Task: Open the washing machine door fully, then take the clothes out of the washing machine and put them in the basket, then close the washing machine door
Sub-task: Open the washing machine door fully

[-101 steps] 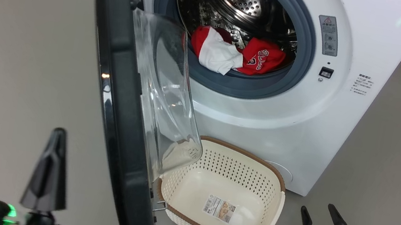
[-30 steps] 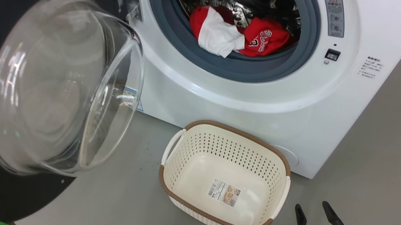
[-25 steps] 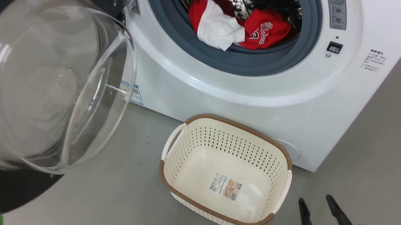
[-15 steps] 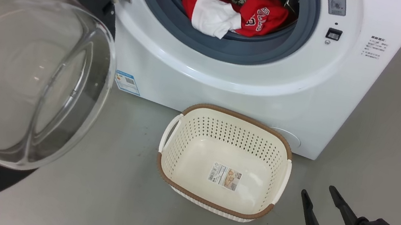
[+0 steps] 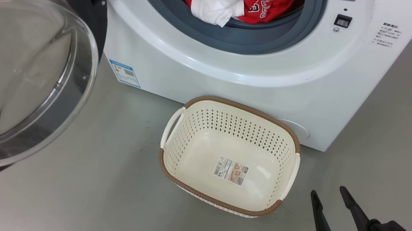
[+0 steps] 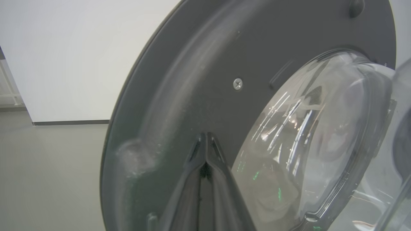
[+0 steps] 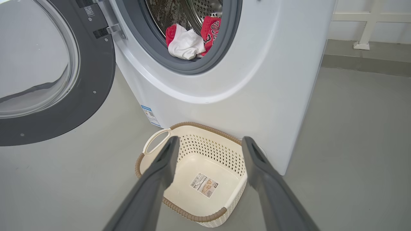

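Grey floor [image 5: 104, 182] spreads under everything. My left gripper [image 6: 205, 136], jaws pressed together and empty, points at the dark rim of the washing machine door [image 6: 179, 80], closed tips suited to pushing it. My right gripper [image 5: 328, 191] waits at lower right, jaws wide, near the basket [image 5: 240, 106], ready for the clothes [image 5: 232, 0] lying in the washing machine [image 5: 236, 79] at the top. Earlier the door stood edge-on before the basket; now it hangs wide at the left.
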Robot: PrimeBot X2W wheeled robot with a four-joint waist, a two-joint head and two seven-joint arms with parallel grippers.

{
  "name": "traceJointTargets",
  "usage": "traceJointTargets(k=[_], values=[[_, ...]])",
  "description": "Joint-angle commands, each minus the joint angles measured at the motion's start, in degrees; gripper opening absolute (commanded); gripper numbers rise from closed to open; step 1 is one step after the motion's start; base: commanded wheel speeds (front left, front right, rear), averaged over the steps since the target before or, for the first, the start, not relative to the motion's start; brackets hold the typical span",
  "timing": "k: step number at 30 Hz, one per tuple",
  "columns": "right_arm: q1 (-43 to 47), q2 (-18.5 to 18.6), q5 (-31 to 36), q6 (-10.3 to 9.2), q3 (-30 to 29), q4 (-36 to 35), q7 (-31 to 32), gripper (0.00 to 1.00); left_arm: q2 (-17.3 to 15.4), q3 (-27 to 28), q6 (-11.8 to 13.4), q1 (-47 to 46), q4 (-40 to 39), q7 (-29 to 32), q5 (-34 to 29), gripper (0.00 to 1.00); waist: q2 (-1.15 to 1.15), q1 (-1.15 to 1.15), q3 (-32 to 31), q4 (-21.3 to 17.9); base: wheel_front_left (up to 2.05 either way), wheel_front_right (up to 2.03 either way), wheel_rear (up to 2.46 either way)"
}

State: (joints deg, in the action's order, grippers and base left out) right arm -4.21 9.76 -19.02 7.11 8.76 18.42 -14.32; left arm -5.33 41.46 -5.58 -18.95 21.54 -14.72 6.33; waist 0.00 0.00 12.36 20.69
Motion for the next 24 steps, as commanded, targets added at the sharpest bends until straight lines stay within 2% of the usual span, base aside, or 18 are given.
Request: traceJointTargets(k=[1,9,24], values=[[-1.9,0.6,0.8,0.37,1.5,-1.5,-0.7,1.00,-3.7,2.3,-0.1,-1.5,-0.7,-0.3,-0.8,0.00,0.00,0.00,0.3,-0.1,0.00,0.00,0.00],[-2.3,0.9,0.7,0.37,1.9,-1.5,-0.7,1.00,-6.0,4.2,-0.9,-3.9,2.9,-0.3,-1.9,0.00,0.00,0.00,0.9,-0.4,0.00,0.00,0.00],[-2.7,0.9,0.8,0.37,1.9,-1.3,-0.7,1.00,-7.0,5.8,-1.6,-5.3,6.1,-0.3,-2.2,0.00,0.00,0.00,0.6,-0.5,0.00,0.00,0.00]])
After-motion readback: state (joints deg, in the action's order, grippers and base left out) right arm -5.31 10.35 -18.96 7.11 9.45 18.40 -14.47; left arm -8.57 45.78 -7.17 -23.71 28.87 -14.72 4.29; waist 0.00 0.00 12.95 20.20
